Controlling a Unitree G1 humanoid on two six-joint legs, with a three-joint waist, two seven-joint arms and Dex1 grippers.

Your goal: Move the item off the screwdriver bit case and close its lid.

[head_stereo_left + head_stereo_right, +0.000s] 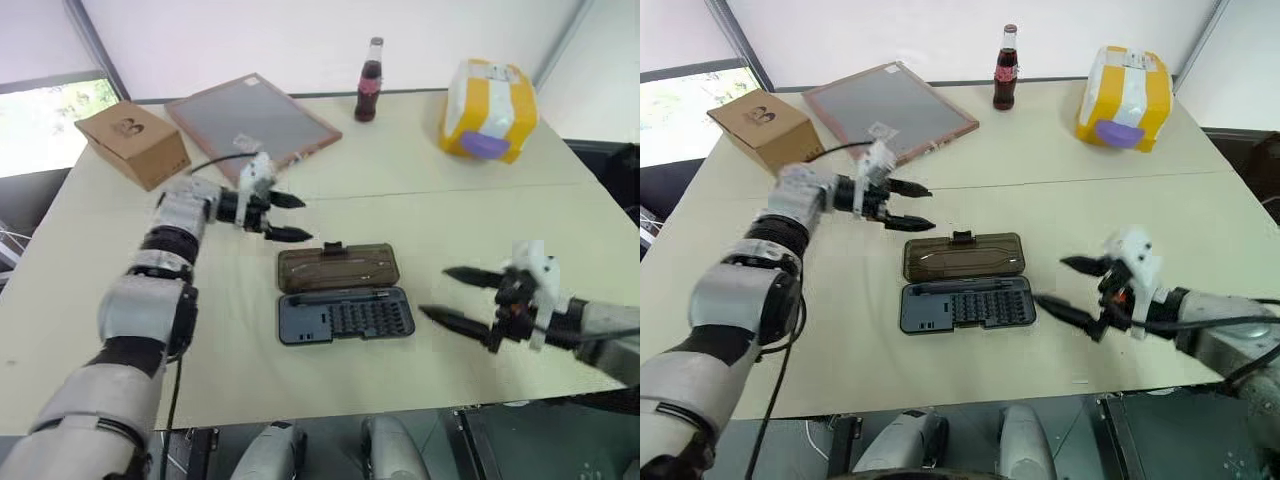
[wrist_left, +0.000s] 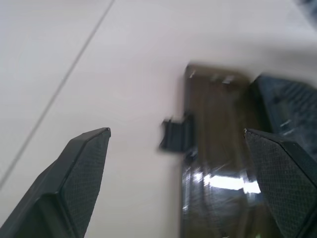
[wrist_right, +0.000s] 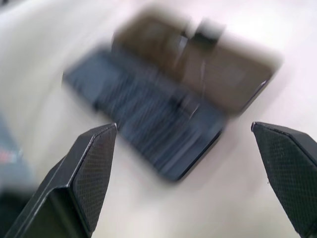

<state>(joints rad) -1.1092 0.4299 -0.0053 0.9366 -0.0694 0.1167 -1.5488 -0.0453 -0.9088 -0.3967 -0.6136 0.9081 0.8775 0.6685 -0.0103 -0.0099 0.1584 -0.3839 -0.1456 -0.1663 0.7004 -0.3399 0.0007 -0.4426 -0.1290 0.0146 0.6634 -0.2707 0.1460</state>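
Both jaws stand wide and empty: right gripper (image 1: 462, 296) at 3 o'clock of the screwdriver bit case (image 1: 346, 316), whose lid (image 1: 339, 267) lies flat open beyond, left gripper (image 1: 287, 217) at 10 o'clock, apparently positioned for closing.

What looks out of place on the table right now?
Only the screwdriver bit case: it lies fully open, the lid folded flat on the table behind it. Nothing rests on either half. Nothing looks spilled or damaged.
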